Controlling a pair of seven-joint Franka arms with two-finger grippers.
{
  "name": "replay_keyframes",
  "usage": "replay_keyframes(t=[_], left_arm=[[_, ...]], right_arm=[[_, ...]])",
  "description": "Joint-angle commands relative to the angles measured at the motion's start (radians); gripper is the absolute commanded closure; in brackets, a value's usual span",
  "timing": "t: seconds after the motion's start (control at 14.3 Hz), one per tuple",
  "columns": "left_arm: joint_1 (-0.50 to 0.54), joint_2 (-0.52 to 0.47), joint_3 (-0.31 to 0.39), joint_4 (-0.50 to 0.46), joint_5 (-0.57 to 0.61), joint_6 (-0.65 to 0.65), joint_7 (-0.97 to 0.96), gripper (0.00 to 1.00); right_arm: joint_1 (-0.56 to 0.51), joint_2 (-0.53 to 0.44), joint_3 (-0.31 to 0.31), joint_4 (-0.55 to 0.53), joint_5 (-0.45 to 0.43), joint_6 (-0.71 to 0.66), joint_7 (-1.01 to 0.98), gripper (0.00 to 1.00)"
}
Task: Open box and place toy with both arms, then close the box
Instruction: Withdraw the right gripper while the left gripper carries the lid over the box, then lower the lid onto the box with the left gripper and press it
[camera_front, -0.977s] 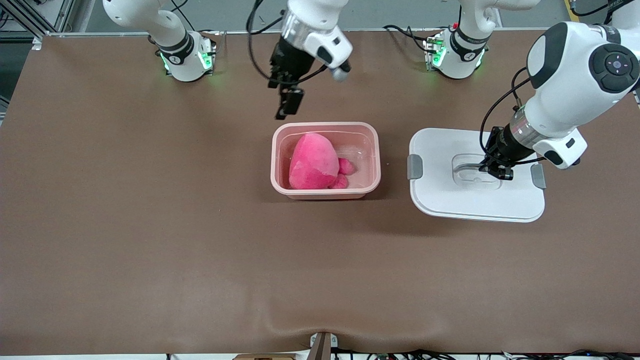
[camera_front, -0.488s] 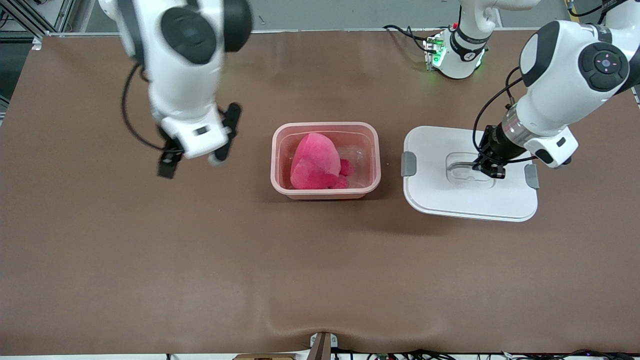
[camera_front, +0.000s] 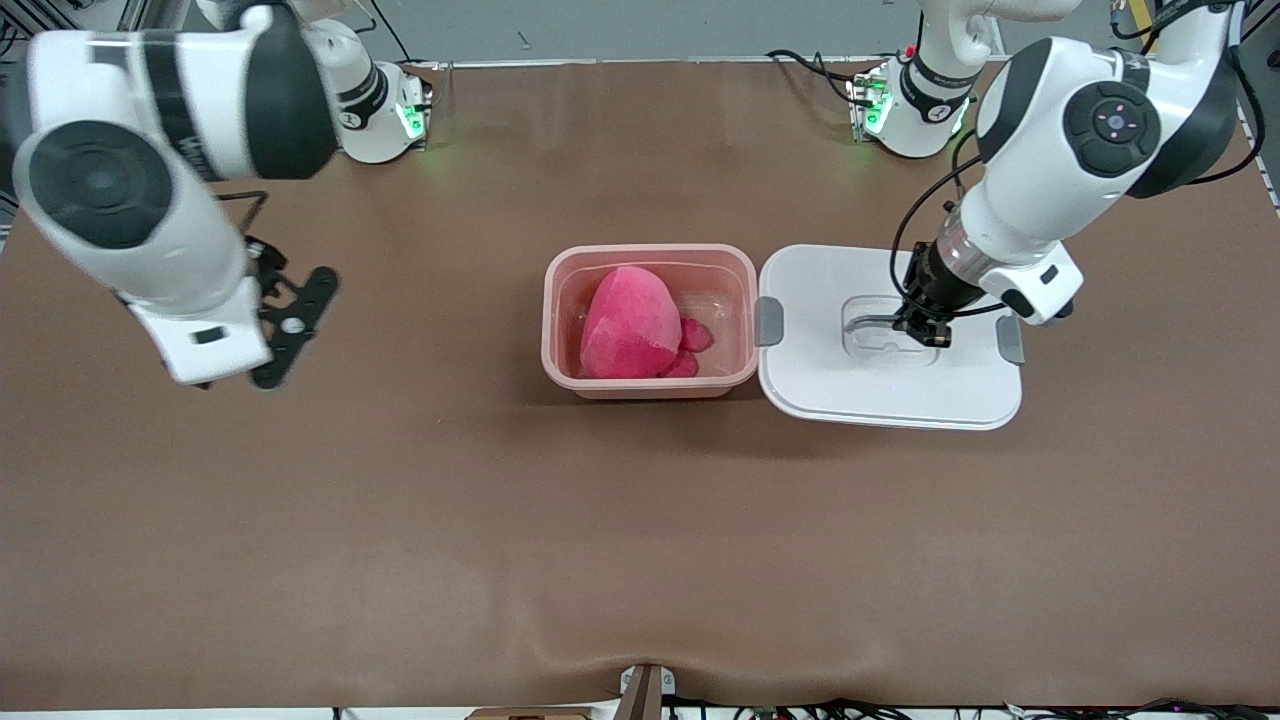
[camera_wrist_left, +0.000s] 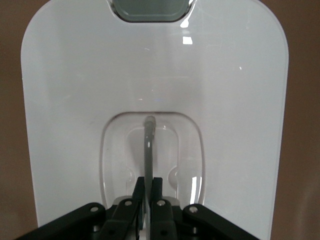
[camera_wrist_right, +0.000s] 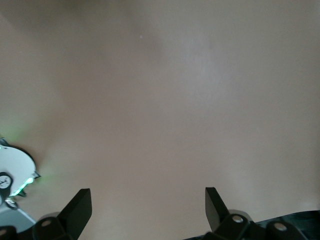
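The box (camera_front: 548, 330), a translucent pink tub, stands open in the middle of the table with the hot-pink toy (camera_front: 630, 325) lying inside it. Its white lid (camera_front: 890, 385) is beside the tub toward the left arm's end, one grey clip (camera_front: 768, 320) almost at the tub's wall. My left gripper (camera_front: 922, 330) is shut on the lid's thin grey centre handle (camera_wrist_left: 148, 145); the left wrist view shows both fingers pinching it over the lid (camera_wrist_left: 75, 100). My right gripper (camera_front: 285, 330) is open and holds nothing, over bare table toward the right arm's end; in its wrist view the gripper (camera_wrist_right: 147, 200) sees brown mat and, at the left edge, a white arm base.
The two arm bases (camera_front: 375, 110) (camera_front: 915, 110) with green lights stand along the table edge farthest from the front camera. A brown mat (camera_front: 640, 550) covers the table. The right arm's base (camera_wrist_right: 12, 175) shows at the edge of the right wrist view.
The right arm swung away from above the box to the right arm's end of the table. The left gripper carried the lid sideways until it came next to the box.
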Motion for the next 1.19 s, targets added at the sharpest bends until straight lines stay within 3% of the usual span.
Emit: replay_keyframes(t=[0.0, 0.21, 0.56, 0.98, 1.12], left_arm=[[0.002, 0.043, -0.045, 0.060, -0.015, -0.011, -0.070, 1.00], [-0.003, 0.071, -0.090, 0.089, -0.011, -0.011, -0.123, 1.00], [-0.053, 0.116, -0.124, 0.109, 0.000, 0.000, -0.218, 1.00], [-0.158, 0.203, -0.125, 0.173, 0.055, 0.002, -0.388, 1.00], [-0.192, 0.232, -0.125, 0.192, 0.060, 0.003, -0.420, 1.00]], right_arm=[[-0.133, -0.109, 0.022, -0.134, 0.077, 0.017, 0.006, 0.00], [-0.205, -0.185, 0.020, -0.235, 0.115, 0.043, 0.012, 0.00], [-0.293, -0.351, 0.020, -0.489, 0.118, 0.222, 0.038, 0.00], [-0.382, -0.404, 0.018, -0.553, 0.163, 0.253, 0.177, 0.00], [-0.376, -0.402, 0.023, -0.553, 0.169, 0.246, 0.304, 0.00]])
